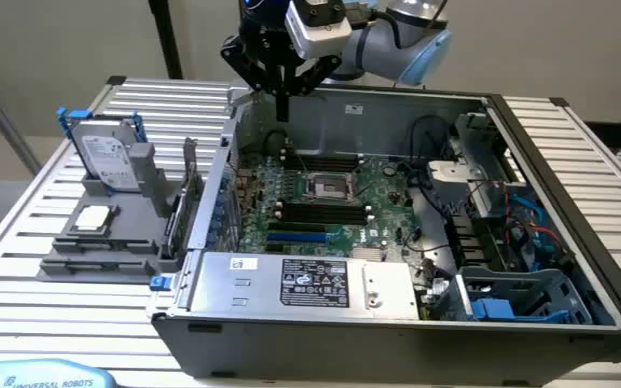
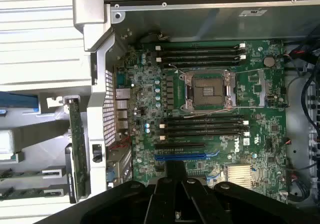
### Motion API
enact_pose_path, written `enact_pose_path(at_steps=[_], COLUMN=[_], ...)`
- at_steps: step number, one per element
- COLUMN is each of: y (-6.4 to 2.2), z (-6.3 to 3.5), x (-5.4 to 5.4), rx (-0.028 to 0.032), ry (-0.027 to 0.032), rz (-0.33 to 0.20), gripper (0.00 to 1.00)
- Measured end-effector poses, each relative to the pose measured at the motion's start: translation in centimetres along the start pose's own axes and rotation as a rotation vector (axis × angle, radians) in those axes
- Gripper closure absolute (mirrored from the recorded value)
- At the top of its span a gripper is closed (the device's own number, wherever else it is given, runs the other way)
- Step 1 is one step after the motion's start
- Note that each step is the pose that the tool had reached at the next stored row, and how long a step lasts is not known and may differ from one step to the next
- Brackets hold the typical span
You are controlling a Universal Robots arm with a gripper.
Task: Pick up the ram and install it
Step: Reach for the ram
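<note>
Honestly, the ram (image 1: 192,194) hasn't been picked up. It's standing on edge in the grey holder (image 1: 95,259) on the tabletop (image 1: 30,307), just outside the open computer case (image 1: 569,162), in the low slots at the holder's front on the exterior view's left. From the wrist view it's a thin green strip (image 2: 75,149) at the lower left edge.

The tool (image 1: 281,113) hangs above the rear corner of the case, over the motherboard (image 1: 381,190) and well apart from the ram. Its fingers look pressed together with nothing between them, and the wrist view (image 2: 175,171) shows the same.

On handling, my guess is the stick is very light and stiff but easy to hurt. It's a thin board carrying chips, so twisting it or squeezing it hard seems like a bad idea. I'd pinch it across the two flat faces near the middle of the top edge, keeping clear of the contact edge that's sitting down in the holder. A centred grip should stop it tipping end to end.

The black memory slots (image 2: 205,126) next to the processor socket (image 2: 209,90) all look empty. The hard drive (image 1: 111,153) and the little square processor chip (image 1: 93,217) sit in the same holder.
</note>
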State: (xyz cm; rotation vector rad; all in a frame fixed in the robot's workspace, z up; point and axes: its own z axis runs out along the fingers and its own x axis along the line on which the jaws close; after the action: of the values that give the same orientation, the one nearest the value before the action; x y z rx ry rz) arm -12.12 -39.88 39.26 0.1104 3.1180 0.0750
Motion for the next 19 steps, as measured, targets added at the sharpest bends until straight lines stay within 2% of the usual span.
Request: enact_pose_path(at_steps=[12,14,19], y=[-0.01,-0.21,-1.08], z=[0.00,-0.03,-0.04], x=[0.0,0.5,2.7], rx=[0.0000,0.0003,0.0001], ry=[0.0000,0.0001,0.0001], rz=[0.000,0.000,0.000], gripper=[0.89,0.89,0.89])
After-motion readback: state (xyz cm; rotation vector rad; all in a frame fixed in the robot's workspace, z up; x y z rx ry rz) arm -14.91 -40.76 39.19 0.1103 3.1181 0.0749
